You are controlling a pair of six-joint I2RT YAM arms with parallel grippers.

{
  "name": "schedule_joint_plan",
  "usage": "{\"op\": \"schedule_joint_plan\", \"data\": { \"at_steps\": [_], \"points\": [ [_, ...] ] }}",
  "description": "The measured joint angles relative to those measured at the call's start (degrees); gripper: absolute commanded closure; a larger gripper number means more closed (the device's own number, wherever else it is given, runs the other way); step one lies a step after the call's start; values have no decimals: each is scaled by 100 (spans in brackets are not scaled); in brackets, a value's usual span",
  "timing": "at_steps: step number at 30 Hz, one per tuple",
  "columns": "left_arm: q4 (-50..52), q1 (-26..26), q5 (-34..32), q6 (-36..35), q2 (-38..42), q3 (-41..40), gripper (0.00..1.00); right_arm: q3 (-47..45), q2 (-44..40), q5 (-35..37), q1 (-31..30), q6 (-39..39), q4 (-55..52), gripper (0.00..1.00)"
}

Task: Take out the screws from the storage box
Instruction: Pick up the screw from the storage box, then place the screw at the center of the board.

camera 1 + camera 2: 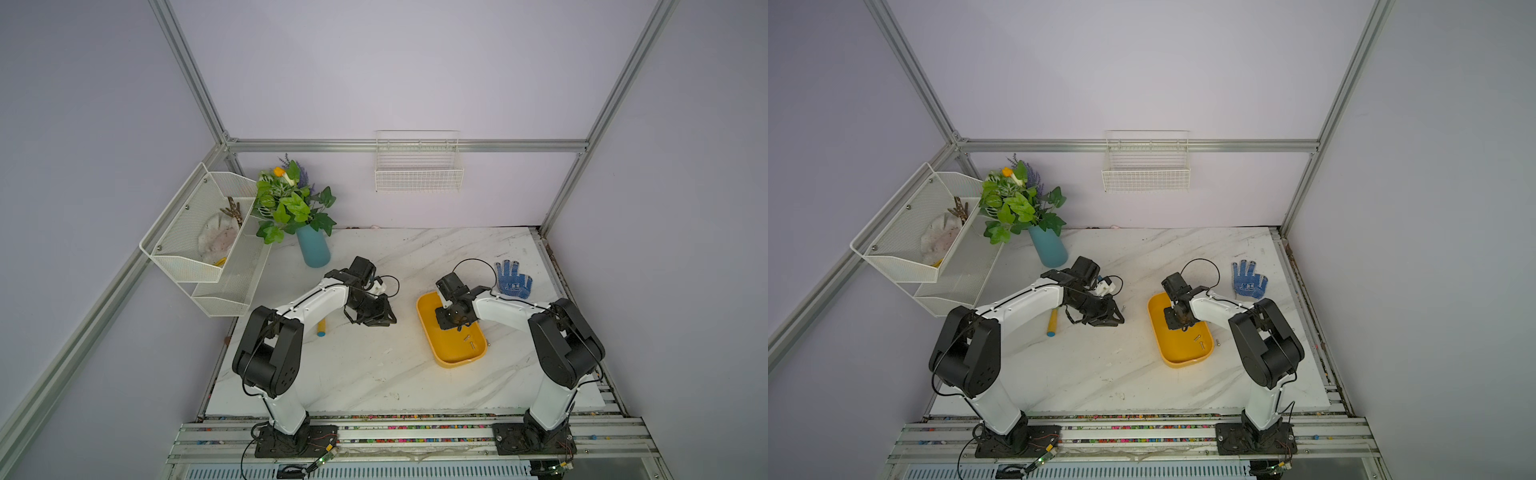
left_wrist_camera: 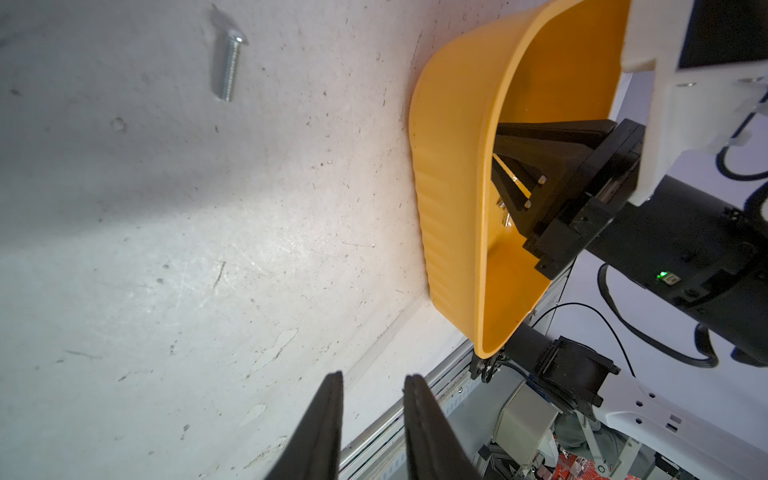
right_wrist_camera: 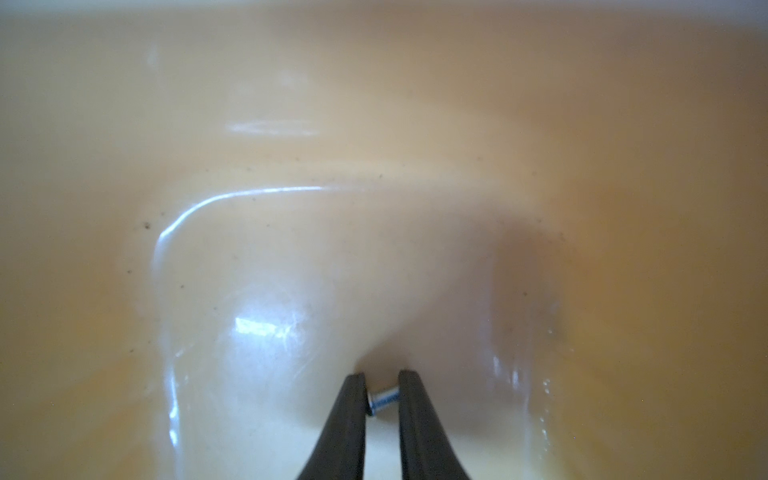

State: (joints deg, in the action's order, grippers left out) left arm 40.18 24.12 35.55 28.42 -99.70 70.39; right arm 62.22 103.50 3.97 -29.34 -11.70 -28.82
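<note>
Right arm (image 1: 505,311) owns this one. The right gripper (image 3: 382,376) is down inside the storage box (image 1: 451,355). The left gripper (image 2: 374,395) is well apart from the box, which lies ahead of its jaws. The left jaws stand apart by a narrow gap with nothing between them.

The right jaws are pinched on one gripped screw (image 3: 384,398), just back from the tips. Key relation: its long axis runs across the gap, pad to pad, slightly tilted. It looks in contact with both sides, so this is an end-on clamp, not one across the shank. My read: lift straight up and slow, since that hold could pivot or pop.

Containers, big to small:
- mesh rack (image 1: 183,253): the upper tier holds a pale crumpled thing (image 1: 218,239) and brown pegs (image 1: 232,210); can't tell more.
- wall basket (image 1: 419,176): nothing visible in it.
- vase (image 1: 313,249): greenery (image 1: 291,203).
- storage box: the right jaws, the gripped screw, and two loose screws (image 1: 469,341) on the floor behind those jaws, towards the arm's base.

Already out:
- table screw (image 2: 226,66): ahead of the left jaws, axis roughly along their pointing line.
- stray screw (image 1: 488,343): just outside the box rim.
</note>
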Motion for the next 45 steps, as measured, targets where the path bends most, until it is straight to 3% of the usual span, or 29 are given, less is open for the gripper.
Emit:
{"op": "schedule_joint_plan", "data": {
  "at_steps": [16,25,35,41,45],
  "points": [
    [17,0,0,0,2,0,70,133,-83,-7,9,2,-487,86],
    [17,0,0,0,2,2,70,140,-732,-90,146,2,-964,86],
    [17,0,0,0,2,0,70,341,-1628,-164,1021,50,-1196,85],
    [17,0,0,2,7,0,70,166,-1563,-142,1665,136,-1172,85],
    [17,0,2,0,24,2,70,61,-1189,-131,1781,160,-1106,85]
  ]
}}
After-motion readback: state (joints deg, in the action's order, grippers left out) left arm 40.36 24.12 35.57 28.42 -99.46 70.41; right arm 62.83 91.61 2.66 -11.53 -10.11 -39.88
